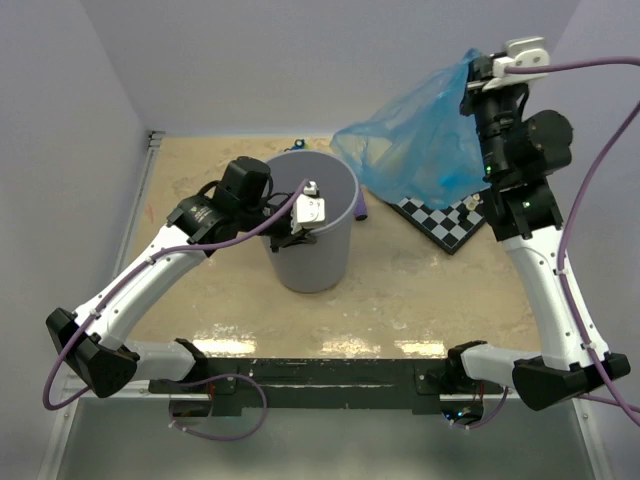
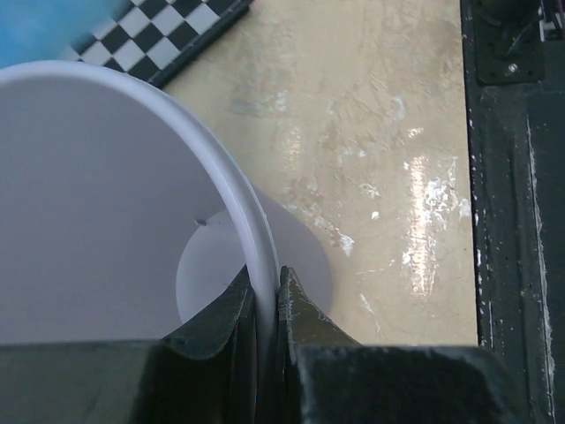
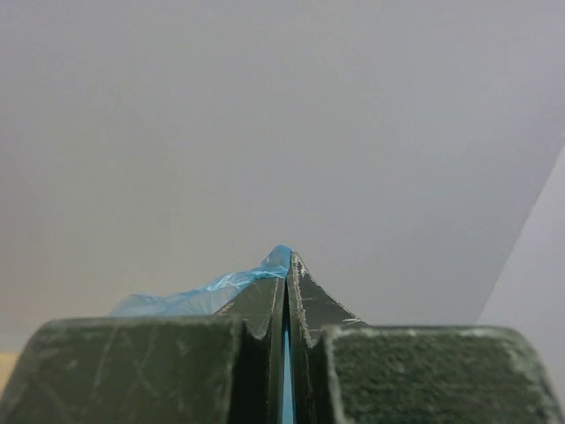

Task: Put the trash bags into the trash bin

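Surveying the top view showed the right claw [image 1: 482, 70] closed on an upper corner of the trash bag [image 1: 420, 140], held high at the far right. The blue film hung as a wide, floppy sheet, its long axis slanting down and leftward toward the trash bin [image 1: 330, 262]. The bin stood upright on the counter [image 1: 420, 290], its open mouth to the left of that claw and nearer the arm bases. The bag's lowest fold hung just beyond the bin's rim, above a chessboard [image 1: 445, 222]; contact with the board could not be confirmed. The left claw [image 1: 303, 222] was at the bin's near rim. In the left wrist view, the left claw [image 2: 262, 276] was seen pinching the bin wall, one finger inside and one outside, with the bin [image 2: 221, 168] empty. In the right wrist view, the right claw [image 3: 287, 265] was shut on blue film [image 3: 203, 291]. The counter was pale, mottled and glossy, enclosed by plain light walls.
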### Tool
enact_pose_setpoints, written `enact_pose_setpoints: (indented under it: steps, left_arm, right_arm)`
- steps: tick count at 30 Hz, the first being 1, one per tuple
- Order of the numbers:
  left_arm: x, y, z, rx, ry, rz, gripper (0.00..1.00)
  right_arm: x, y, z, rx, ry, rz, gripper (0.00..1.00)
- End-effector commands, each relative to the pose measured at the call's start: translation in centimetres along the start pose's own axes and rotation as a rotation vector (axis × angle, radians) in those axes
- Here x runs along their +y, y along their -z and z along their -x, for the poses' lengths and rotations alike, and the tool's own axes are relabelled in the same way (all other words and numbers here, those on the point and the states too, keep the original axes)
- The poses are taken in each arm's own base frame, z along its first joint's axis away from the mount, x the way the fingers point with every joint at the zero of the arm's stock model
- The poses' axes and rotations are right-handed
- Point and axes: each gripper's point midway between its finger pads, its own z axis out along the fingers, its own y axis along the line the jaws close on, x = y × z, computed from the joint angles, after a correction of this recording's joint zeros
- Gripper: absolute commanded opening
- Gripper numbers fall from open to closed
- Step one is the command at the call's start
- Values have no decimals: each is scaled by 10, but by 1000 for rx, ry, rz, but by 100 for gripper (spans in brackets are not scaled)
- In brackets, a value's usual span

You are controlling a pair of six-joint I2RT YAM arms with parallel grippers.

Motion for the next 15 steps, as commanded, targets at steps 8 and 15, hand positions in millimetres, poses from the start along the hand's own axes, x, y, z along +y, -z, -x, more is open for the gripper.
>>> enact_pose_setpoints:
  steps: [8,15]
  left_arm:
    - [-17,-5,17,-78,-211,1,41]
    - [10,41,75,-168,-246,208,62]
  right_arm:
    - [18,10,107,-266,-167,180,0]
    - [59,22,159,-411,-265,450,0]
